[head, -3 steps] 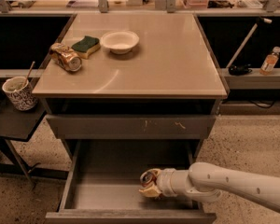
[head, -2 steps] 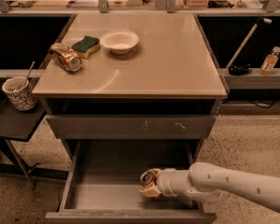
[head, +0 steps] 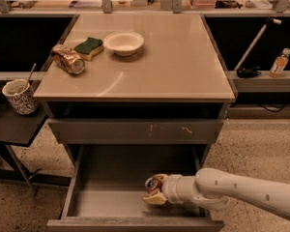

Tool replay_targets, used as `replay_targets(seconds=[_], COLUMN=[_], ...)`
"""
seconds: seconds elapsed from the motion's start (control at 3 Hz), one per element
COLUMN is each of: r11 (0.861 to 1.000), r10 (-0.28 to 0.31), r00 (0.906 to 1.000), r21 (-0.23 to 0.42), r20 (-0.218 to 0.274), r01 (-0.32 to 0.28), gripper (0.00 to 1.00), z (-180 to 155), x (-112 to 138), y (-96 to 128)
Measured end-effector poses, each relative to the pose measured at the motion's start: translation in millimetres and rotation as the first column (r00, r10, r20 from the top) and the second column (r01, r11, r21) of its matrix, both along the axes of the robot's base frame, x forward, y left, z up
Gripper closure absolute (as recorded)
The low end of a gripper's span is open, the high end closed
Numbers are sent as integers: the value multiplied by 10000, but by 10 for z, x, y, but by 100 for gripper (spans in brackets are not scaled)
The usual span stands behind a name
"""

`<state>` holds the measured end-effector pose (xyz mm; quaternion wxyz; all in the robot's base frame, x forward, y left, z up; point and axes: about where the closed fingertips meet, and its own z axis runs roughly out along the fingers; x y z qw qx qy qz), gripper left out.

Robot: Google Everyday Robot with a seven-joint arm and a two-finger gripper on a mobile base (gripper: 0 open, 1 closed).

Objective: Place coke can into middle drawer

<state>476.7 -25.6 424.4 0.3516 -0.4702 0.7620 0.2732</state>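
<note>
The coke can (head: 152, 183) shows as a small red can with a silver top, low inside the open middle drawer (head: 106, 202), near its right half. My gripper (head: 154, 191) reaches in from the right on a white arm and is opening around the can. The can is tilted with its top toward the left. I cannot tell whether it touches the drawer's grey floor.
A dented gold-brown can (head: 67, 59), a green sponge (head: 89, 48) and a white bowl (head: 124, 43) lie on the cabinet top. The scratched grey drawer front (head: 135, 130) is shut above the open drawer. A patterned cup (head: 20, 96) stands on a low side table at left.
</note>
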Motion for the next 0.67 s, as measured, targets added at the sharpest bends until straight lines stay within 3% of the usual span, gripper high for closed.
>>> replay_targets(seconds=[0.33,0.67], r11=[10000,10000], r10=[0,0], r00=[10000,10000], r21=[0,0], r20=[0,0], r01=[0,0], gripper=[0,0], z=[0,0], x=[0,0], y=[0,0])
